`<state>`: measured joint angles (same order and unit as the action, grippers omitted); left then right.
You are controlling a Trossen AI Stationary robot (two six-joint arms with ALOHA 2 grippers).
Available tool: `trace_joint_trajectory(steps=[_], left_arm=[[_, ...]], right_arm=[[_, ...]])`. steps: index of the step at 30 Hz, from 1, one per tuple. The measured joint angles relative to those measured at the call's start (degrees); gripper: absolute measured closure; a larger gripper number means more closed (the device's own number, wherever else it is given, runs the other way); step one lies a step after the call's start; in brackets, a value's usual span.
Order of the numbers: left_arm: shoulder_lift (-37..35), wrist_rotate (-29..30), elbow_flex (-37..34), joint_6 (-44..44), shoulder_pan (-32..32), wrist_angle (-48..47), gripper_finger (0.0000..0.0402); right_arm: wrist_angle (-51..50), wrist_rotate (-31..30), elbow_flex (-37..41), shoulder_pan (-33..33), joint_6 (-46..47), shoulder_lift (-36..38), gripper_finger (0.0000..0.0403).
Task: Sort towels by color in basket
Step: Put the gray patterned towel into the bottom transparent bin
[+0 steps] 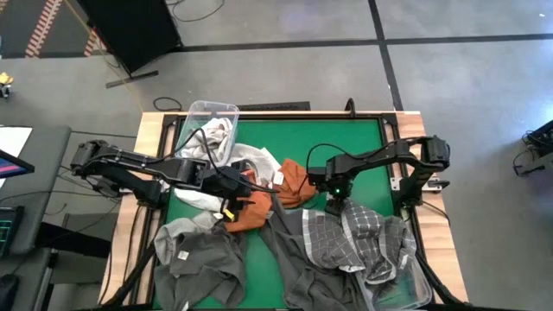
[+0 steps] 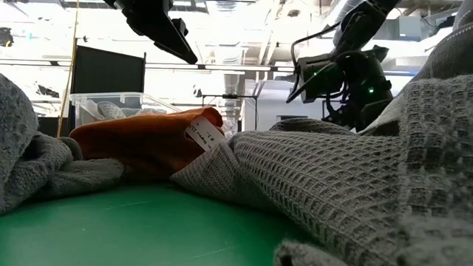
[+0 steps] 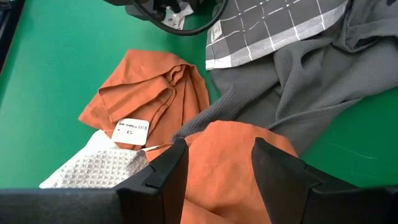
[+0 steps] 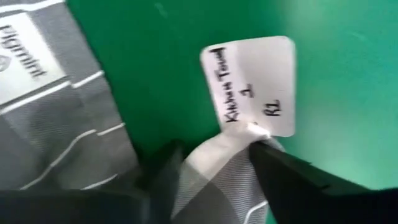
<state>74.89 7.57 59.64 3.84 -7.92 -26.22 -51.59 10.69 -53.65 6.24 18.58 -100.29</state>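
Note:
My right gripper point(image 1: 333, 205) points down at the table's middle right, open, over a corner of the grey checked towel point(image 1: 359, 235). That corner point(image 4: 214, 171) and its white tag point(image 4: 249, 87) show between the fingers. My left gripper point(image 1: 226, 206) hangs open above a rust orange towel point(image 3: 230, 162) that lies heaped on other cloth; in the low view its finger point(image 2: 185, 52) is clear of the heap. A second orange towel point(image 3: 149, 93) with a tag lies flat on the green mat. Dark grey towels point(image 1: 199, 259) point(image 1: 302, 259) sprawl along the near side. My right gripper comes from above with one finger point(image 4: 286, 177) on each side of the checked towel's tagged corner point(image 4: 217, 180), which lies on the mat. I cannot tell whether the fingers touch the cloth.
A clear basket point(image 1: 212, 117) at the far left holds pale cloth. A white waffle towel point(image 3: 93, 171) lies beside the orange heap. A second clear bin point(image 1: 415, 289) shows at the near right under the checked towel. Bare green mat point(image 1: 328, 142) lies toward the far edge.

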Motion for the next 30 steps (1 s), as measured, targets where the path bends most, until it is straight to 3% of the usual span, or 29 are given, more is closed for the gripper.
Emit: trace_joint_trajectory(steps=[6,7,15,25,30], left_arm=[[0.0,0.0,0.0,0.0,0.0,0.0,0.0234],[0.0,0.0,0.0,0.0,0.0,0.0,0.0234],[0.0,0.0,0.0,0.0,0.0,0.0,0.0234],[0.0,0.0,0.0,0.0,0.0,0.0,0.0234],[0.0,0.0,0.0,0.0,0.0,0.0,0.0234]], right_arm=[[0.3,1.7,-0.1,-1.0,-2.1,0.0,0.0367],[0.1,2.4,-0.3,-1.0,-2.4,0.0,0.0381],[-8.1,2.0,-9.6,-2.6,-4.5,1.0,0.0389],[-20.8,-4.7,-27.3,-6.8,-2.3,11.3,0.0389],[-28.2,-4.8,-35.2,-11.9,2.4,17.0,0.039]])
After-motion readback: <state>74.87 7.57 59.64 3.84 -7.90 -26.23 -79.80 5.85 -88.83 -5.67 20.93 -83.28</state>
